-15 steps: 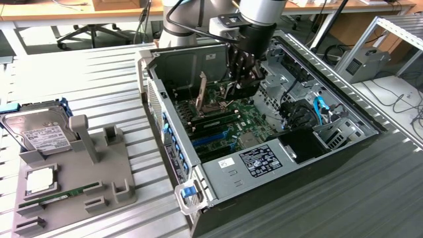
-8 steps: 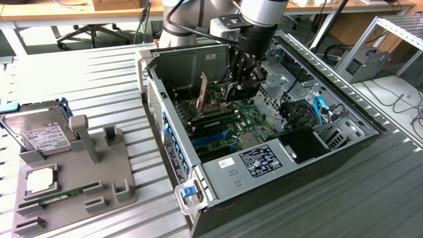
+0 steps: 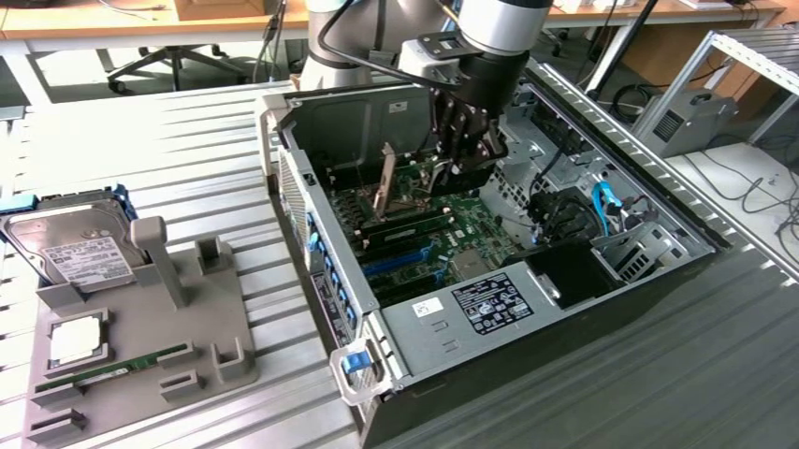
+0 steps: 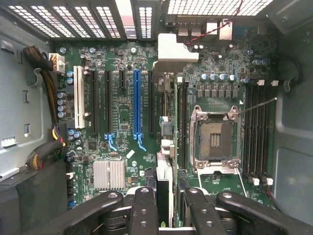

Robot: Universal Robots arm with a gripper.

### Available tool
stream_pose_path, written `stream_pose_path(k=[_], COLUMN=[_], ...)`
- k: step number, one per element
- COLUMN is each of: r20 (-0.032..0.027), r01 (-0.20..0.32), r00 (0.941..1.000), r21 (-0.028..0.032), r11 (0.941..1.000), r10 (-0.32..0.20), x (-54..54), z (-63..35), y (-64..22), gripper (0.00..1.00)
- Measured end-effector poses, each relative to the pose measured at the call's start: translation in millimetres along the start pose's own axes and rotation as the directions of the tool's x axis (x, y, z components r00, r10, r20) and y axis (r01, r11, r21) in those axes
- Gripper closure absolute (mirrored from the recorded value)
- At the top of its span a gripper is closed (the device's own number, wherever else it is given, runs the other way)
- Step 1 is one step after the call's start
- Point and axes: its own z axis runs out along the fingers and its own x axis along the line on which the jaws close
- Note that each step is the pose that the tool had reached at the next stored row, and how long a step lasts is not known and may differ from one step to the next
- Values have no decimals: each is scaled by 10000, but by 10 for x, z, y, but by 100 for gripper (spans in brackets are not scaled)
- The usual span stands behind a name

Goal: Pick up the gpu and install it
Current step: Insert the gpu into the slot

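Observation:
The gpu (image 4: 165, 147) is seen edge-on in the wrist view. It runs from my fingers out to its silver end bracket (image 4: 173, 51) near the case's vented rear wall. It hangs over the motherboard, between the blue slot (image 4: 136, 105) and the CPU socket (image 4: 215, 139). My gripper (image 4: 168, 213) is shut on the card's near end. In the exterior view the gripper (image 3: 465, 154) reaches down into the open computer case (image 3: 413, 323), and the card's brownish-looking end bracket shows beside it, above the board.
Black and white expansion slots (image 4: 93, 103) lie beside the blue one, with a silver heatsink (image 4: 108, 174) nearby. Cable bundles (image 4: 46, 73) run along one case wall. At the exterior view's left, a grey fixture tray (image 3: 219, 318) holds a hard drive (image 3: 78, 254), a CPU (image 3: 75, 341) and a RAM stick (image 3: 112, 370).

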Motion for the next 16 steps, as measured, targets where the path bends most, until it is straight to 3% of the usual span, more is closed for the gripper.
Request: stream_pose_path(k=[16], r20=[0], r01=[0], r00=[10000], r21=[0], r11=[10000], r10=[0], x=[56], z=[-1], y=[0], gripper=[73])
